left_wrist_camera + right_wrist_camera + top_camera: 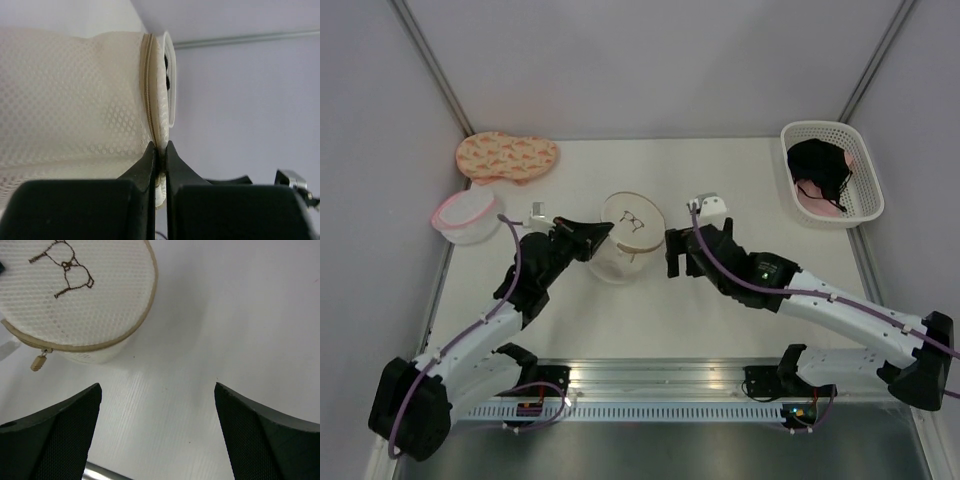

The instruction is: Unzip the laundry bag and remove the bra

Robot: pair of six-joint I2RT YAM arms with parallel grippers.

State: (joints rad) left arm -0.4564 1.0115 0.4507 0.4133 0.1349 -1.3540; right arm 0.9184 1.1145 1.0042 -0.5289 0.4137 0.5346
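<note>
The laundry bag [628,240] is a round cream mesh bag with a brown zip rim and a brown line drawing on its lid, and it is held up above mid-table. My left gripper [604,232] is shut on the bag's rim at its left side. In the left wrist view the jaws pinch the mesh edge [161,150] beside the zip [147,90]. My right gripper [672,254] is open and empty, just right of the bag and not touching it. The right wrist view shows the bag [80,295], its zip closed along the visible side, and the small brass zip pull [38,362]. The bra is not in view.
A pink-rimmed round bag [467,215] and a flat orange patterned pouch [507,156] lie at the far left. A white basket [865,185] at the far right holds black and pink garments. Small white camera mounts sit on my two grippers.
</note>
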